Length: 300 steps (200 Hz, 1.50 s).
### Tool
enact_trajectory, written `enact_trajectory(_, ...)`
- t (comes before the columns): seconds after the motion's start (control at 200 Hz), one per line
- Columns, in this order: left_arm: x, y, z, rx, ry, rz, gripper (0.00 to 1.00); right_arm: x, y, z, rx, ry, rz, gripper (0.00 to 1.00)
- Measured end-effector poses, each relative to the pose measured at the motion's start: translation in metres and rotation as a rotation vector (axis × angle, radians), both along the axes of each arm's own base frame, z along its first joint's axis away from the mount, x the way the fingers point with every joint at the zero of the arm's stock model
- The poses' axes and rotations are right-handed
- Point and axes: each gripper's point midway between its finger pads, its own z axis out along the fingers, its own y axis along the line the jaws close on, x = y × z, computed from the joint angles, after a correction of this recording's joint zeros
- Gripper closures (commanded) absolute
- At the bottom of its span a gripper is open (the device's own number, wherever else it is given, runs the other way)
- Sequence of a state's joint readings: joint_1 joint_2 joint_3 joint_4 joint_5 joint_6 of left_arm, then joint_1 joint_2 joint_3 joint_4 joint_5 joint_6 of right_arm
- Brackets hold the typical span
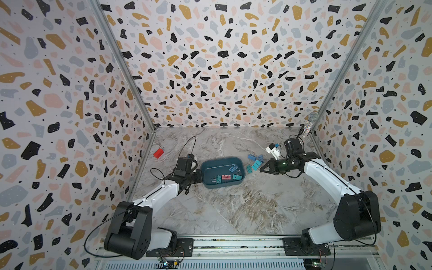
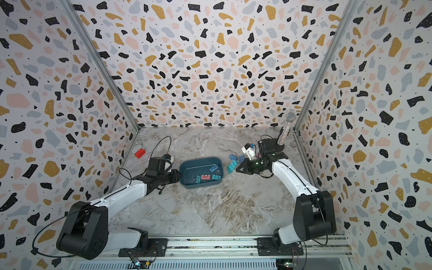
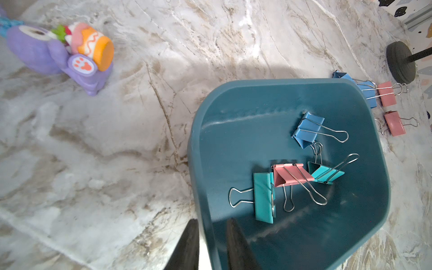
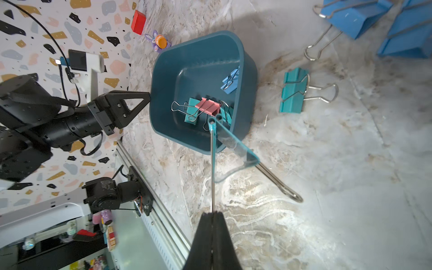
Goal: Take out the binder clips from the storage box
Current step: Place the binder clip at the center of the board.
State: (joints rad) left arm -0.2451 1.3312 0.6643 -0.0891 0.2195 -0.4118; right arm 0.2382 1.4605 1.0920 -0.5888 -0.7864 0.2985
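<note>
The dark teal storage box stands mid-table. My left gripper is part open astride its near-left wall, one finger inside and one outside the rim. Several binder clips lie in the box: a blue one, a pink one and two teal ones. My right gripper is just right of the box, shut on the wire handle of a teal binder clip, which hangs above the marble. More clips lie on the table to the right: teal, blue and pink.
A red block lies at the far left by the wall. A purple-and-orange toy sits behind the left arm. A glitter microphone on a black stand rises in the back right corner.
</note>
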Motion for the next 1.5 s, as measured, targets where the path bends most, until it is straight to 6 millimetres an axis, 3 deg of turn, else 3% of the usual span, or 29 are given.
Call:
enact_trajectory(0.32, 0.000, 0.000, 0.004, -0.003, -0.013, 0.000, 0.75, 0.000, 0.007, -0.016, 0.097, 0.166, -0.071, 1.00)
enact_trajectory(1.001, 0.000, 0.000, 0.007, -0.005, -0.023, 0.000, 0.75, 0.007, 0.005, -0.077, 0.155, 0.424, -0.204, 1.00)
enact_trajectory(1.502, -0.002, 0.001, 0.006, -0.005, -0.021, 0.000, 0.75, 0.007, 0.009, -0.096, 0.219, 0.514, -0.221, 1.00)
